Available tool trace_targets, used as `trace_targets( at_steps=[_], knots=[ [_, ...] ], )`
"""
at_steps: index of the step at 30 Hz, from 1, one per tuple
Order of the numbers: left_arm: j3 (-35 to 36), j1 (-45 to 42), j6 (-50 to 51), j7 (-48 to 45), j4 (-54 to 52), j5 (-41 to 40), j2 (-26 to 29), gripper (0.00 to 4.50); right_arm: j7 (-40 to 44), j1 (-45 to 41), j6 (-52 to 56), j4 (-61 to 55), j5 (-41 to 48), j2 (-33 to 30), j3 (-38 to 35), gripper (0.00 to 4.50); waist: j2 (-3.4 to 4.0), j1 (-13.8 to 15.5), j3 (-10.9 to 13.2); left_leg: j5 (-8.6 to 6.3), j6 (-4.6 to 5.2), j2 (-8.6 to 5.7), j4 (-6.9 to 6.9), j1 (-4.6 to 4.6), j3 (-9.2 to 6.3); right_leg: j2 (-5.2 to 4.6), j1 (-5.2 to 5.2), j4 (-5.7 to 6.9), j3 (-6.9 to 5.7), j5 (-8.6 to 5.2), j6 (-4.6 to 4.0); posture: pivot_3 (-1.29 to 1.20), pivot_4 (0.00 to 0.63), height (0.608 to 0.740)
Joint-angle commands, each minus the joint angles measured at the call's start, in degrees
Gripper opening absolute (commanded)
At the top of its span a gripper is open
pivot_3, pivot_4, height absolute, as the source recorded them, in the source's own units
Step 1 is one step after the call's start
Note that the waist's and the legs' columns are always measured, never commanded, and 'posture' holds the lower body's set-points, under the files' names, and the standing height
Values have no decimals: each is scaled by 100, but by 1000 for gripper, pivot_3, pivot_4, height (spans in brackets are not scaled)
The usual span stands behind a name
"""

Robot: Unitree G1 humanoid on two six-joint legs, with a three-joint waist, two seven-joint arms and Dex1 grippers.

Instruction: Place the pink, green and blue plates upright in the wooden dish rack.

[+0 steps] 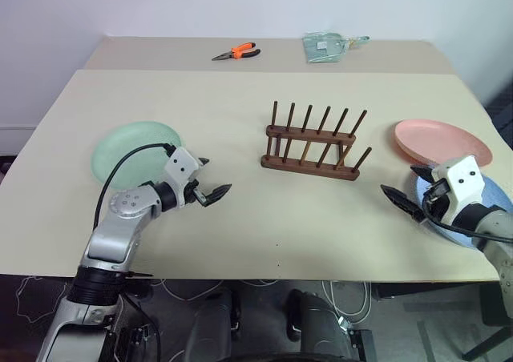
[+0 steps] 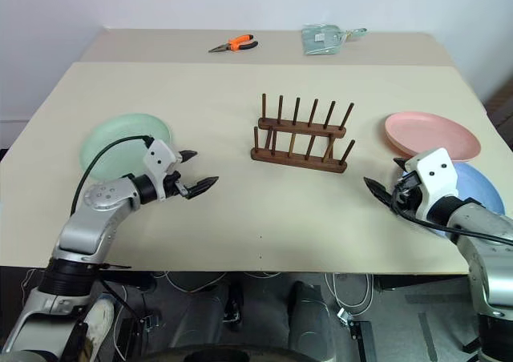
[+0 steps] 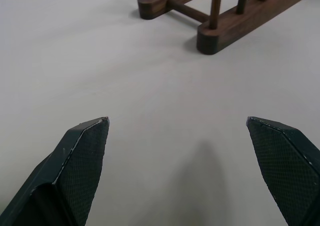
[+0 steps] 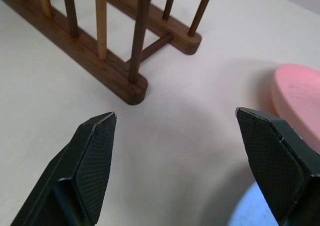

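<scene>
**Rack empty, three plates flat on the table, both grippers open**

Plates lie flat on the beige table (image 1: 240, 234), none of them in the rack. Farthest left is the green plate (image 1: 120, 150), resting near the table's left edge. The left gripper (image 1: 210, 179) hovers just beside that plate's right rim, above bare tabletop, pointing toward the middle of the table. Its two black fingers (image 3: 82, 158) stand wide apart with nothing between them; the left wrist view looks past them across the table surface to the near end of the rack.

At the centre stands the wooden dish rack (image 1: 311, 144), upright on its two-rail base, its two rows of thin pegs holding nothing. It is well apart from either gripper.

Behind it, along the far strip of the table, lie orange-handled pliers (image 1: 237, 53) and, to their right, a translucent green dustpan (image 1: 325, 46).

To the right of the rack, the pink plate (image 1: 441, 142) sits flat near the table's right edge. In front of it lies the blue plate (image 2: 479, 187), partly hidden by the right arm. The right gripper (image 1: 405, 195) hangs over the blue plate's left rim, aimed inward toward the rack, its jaws spread wide and empty. In the right wrist view its fingers (image 4: 92, 166) frame the rack's end, with the pink plate's edge to one side and a sliver of blue below.
</scene>
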Motion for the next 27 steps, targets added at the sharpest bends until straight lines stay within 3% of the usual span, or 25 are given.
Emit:
trace_targets(
  at_steps=[1, 11, 13, 17, 23, 26, 27],
  knots=[
    [4, -128, -85, 83, -34, 47, -56, 4500, -94, -224, -134, -45, -93, -11, 12, 3883, 0, 0, 0, 0, 0, 0, 0, 0, 0, 0, -1, 0, 0, 0, 0, 0, 150, 740],
    [-280, -734, -255, -13, 742, 147, -447, 4500, 7, -573, -119, 113, -161, -13, 351, 3883, -1, 14, 0, 2, 3, -4, 5, -1, -1, 1, 2, 4, -1, 1, 0, 0, 150, 740],
    [-458, -1011, -411, -217, 1140, 214, -536, 4500, -109, -605, -36, -26, -141, 74, 370, 4468, -1, 13, 0, 2, 3, -5, 10, -1, 0, 0, 3, 6, -1, 1, 0, 0, 150, 740],
    [-920, -2064, -1104, -532, 2773, 596, -965, 4500, -551, -341, 54, -604, -337, 305, 368, 4468, -2, 50, 1, 2, 3, -6, 12, -2, -4, 1, 5, 7, -5, 1, 0, 0, 150, 740],
    [-1059, -3587, -2308, -695, 5712, 1052, -1785, 4500, -1191, 342, 311, -1584, -515, 794, 354, 4468, -5, 141, 1, 7, 25, -14, 12, -7, 0, 2, 1, 4, -6, 1, 1, 0, 150, 740],
    [-1123, -3922, -2658, -1071, 6488, 1188, -2101, 4500, -1409, 628, 463, -1981, -615, 971, 365, 4468, -5, 147, 1, 5, 29, -14, 12, -8, 0, 1, 1, 3, -6, 1, 1, 0, 150, 740],
    [-1148, -3973, -2762, -1182, 6620, 1240, -2155, 4265, -1461, 693, 522, -2108, -622, 1001, 352, 4490, -6, 147, 1, 4, 30, -12, 13, -8, 0, 0, 2, 2, -6, 1, 2, 0, 150, 740]
  ],
)
